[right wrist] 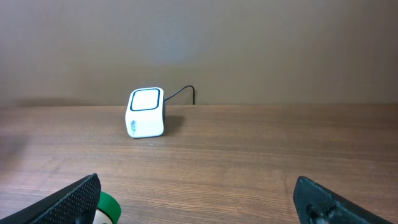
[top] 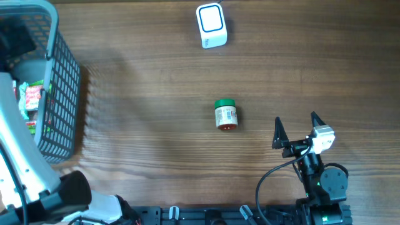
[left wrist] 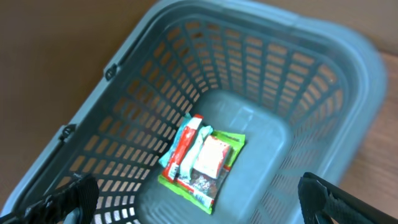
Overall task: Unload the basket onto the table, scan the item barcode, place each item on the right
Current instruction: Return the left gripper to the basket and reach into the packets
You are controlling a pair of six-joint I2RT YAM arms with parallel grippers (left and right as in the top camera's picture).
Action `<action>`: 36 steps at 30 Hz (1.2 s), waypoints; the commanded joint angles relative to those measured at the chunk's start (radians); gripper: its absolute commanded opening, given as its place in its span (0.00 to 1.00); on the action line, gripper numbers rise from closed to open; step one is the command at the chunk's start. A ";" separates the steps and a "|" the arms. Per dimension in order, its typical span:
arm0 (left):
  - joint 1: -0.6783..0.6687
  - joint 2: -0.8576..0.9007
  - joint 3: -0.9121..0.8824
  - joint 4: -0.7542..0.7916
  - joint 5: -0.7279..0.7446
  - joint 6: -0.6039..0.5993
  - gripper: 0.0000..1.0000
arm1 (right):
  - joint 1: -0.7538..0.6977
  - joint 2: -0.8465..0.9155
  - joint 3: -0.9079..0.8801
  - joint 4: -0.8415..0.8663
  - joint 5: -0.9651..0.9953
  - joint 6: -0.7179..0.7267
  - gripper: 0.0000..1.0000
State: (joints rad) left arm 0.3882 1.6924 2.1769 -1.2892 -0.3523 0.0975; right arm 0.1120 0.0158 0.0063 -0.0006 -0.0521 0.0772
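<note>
jar (top: 225, 116) on side (cap (top: 224, 104) toward scanner (top: 211, 25))

— How do my arms sit?
— I've got the left arm (top: 17, 150) stretched along the far left, with the left gripper (left wrist: 198, 199) tipped downward, its fingers (left wrist: 71, 196) spread wide and empty.
— And the other?
— My right gripper (top: 295, 120) is low and level, facing forward, just as wide, gripping nothing.

i saw a grey-blue plastic mesh basket (left wrist: 280, 81) standing at the left edge of the wooden table (top: 144, 81). on its floor lay a small heap of snack packets (left wrist: 202, 162): a red-and-white one beside a pale one, both resting on a flat green packet. behind the table rose a plain beige wall (right wrist: 261, 43).
</note>
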 commanded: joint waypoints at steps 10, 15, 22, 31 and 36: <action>0.239 0.275 -0.004 -0.062 0.225 0.093 1.00 | -0.005 0.002 -0.001 0.003 -0.002 0.004 1.00; 0.239 0.410 -0.004 -0.046 0.226 0.162 1.00 | -0.005 0.002 -0.001 0.003 -0.002 0.004 1.00; 0.259 0.549 -0.004 -0.029 0.225 0.187 1.00 | -0.005 0.002 -0.001 0.003 -0.002 0.003 1.00; 0.313 0.595 -0.027 0.000 0.235 0.187 1.00 | -0.005 0.002 -0.001 0.003 -0.002 0.004 1.00; 0.330 0.595 -0.066 0.026 0.249 0.191 1.00 | -0.005 0.002 -0.001 0.003 -0.002 0.003 1.00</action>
State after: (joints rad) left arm 0.7074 2.2745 2.1429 -1.2785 -0.1314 0.2687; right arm 0.1120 0.0158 0.0063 -0.0006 -0.0521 0.0772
